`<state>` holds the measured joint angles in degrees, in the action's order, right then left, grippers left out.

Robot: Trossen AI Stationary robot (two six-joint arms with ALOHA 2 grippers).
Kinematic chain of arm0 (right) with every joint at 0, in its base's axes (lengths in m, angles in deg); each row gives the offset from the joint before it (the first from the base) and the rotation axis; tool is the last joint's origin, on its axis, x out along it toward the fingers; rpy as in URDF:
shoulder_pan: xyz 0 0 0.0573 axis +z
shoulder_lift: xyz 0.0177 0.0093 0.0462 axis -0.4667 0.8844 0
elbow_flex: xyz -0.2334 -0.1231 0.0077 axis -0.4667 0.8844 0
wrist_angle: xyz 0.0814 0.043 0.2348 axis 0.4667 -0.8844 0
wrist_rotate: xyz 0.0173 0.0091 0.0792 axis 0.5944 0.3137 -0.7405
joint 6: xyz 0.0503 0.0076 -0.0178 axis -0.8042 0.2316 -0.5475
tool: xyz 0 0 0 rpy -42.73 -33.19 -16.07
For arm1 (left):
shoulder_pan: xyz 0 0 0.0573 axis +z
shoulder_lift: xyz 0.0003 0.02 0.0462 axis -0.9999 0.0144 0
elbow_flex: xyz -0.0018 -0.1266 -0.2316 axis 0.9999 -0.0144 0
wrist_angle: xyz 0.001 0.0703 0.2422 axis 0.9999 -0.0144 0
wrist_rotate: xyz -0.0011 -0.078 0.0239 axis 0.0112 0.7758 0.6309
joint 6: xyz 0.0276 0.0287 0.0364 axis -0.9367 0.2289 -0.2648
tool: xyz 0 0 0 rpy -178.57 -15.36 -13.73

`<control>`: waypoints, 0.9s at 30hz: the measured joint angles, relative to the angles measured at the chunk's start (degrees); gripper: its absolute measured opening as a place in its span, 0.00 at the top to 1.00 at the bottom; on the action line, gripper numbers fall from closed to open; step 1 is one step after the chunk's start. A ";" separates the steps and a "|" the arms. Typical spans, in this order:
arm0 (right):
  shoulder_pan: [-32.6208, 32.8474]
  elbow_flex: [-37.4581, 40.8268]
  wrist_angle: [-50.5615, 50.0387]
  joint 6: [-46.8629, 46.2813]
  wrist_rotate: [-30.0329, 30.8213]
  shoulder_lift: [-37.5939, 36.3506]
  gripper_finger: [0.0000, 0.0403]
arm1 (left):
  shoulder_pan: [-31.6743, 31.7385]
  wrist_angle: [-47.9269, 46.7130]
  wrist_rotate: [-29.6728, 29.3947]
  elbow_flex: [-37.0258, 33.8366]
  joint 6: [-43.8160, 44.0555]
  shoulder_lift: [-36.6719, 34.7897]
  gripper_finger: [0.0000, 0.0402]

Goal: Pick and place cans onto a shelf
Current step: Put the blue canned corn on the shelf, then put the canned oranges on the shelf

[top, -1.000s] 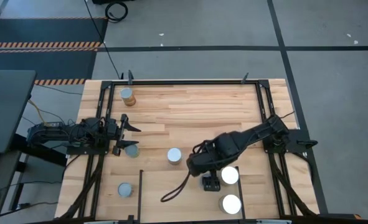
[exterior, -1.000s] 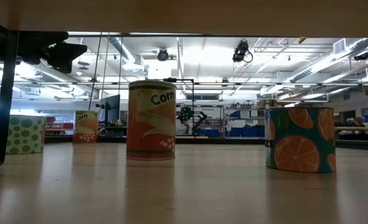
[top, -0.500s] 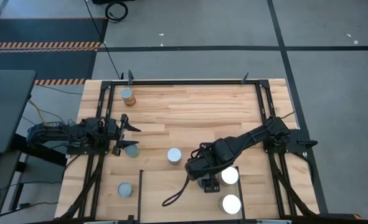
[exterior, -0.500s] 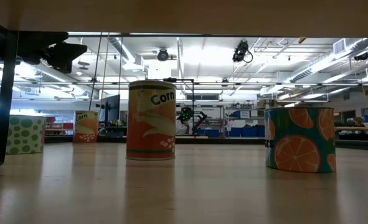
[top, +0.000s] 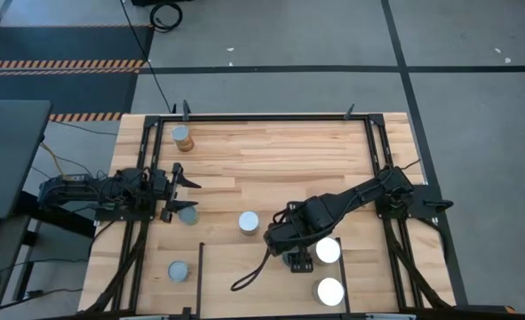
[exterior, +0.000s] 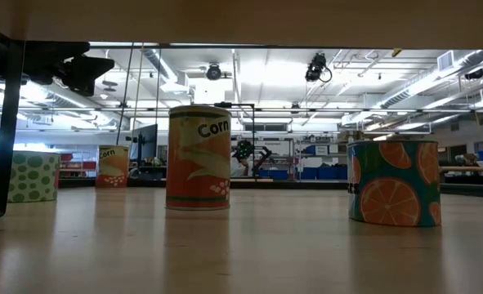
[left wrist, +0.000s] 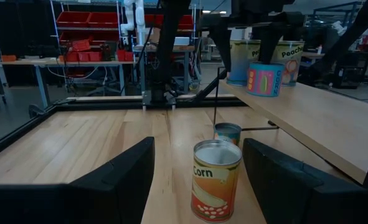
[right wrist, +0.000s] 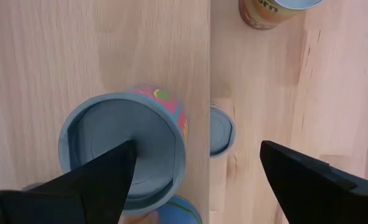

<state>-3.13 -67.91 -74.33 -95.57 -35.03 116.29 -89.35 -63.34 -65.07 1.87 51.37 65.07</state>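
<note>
The right gripper (top: 298, 259) hangs over the shelf (top: 271, 280) at the table's (top: 271, 151) near edge, just left of a gleaming white-topped can (top: 328, 250); from above its fingers are hard to make out. A second white-topped can (top: 330, 291) stands nearer on the shelf. Off the shelf are a silver-topped can (top: 248, 222) to the gripper's left, a grey can (top: 178, 271) at near left, and a tan can (top: 182, 137) in the far left corner. The left gripper (top: 180, 192) waits at the left edge, spread open above another grey can (top: 188, 215).

From table height, a Corn can (exterior: 198, 158) stands in the middle, an orange-slice can (exterior: 392, 180) to its right, a green-dotted can (exterior: 33, 175) at far left, and a small can (exterior: 113, 166) farther back whose label reads Corn too.

The left wrist camera looks between its wide-apart fingers (left wrist: 118, 180) at a can marked Corn (left wrist: 215, 180), apart from both. A smaller can (left wrist: 228, 132) sits behind it. On the raised shelf (left wrist: 314, 121) stand a pink can (left wrist: 264, 79) and a can lettered "Peach" (left wrist: 288, 57).

The right wrist camera looks straight down: its fingers (right wrist: 103, 171) are wide open and grip nothing. One overlaps the grey-blue top of a can (right wrist: 122, 149) with a pink side; the other is well apart. Past the shelf edge lie a lower can's top (right wrist: 220, 129) and an orange can (right wrist: 272, 11).
</note>
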 joint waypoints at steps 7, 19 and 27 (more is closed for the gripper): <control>-0.13 -1.81 -1.12 -0.25 -0.06 0.12 0.13 | 0.01 0.00 0.01 0.00 0.01 0.01 0.38; -9.35 -10.10 -3.35 -24.13 -7.07 0.00 0.13 | 0.02 0.00 0.00 0.00 0.02 -0.02 0.38; -20.17 0.08 -2.83 -39.70 -15.61 0.14 0.13 | 0.01 -0.01 0.00 0.00 0.02 0.00 0.38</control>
<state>-23.30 -67.83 -77.16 -135.27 -50.64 116.44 -89.35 -63.36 -65.07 1.87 51.38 65.07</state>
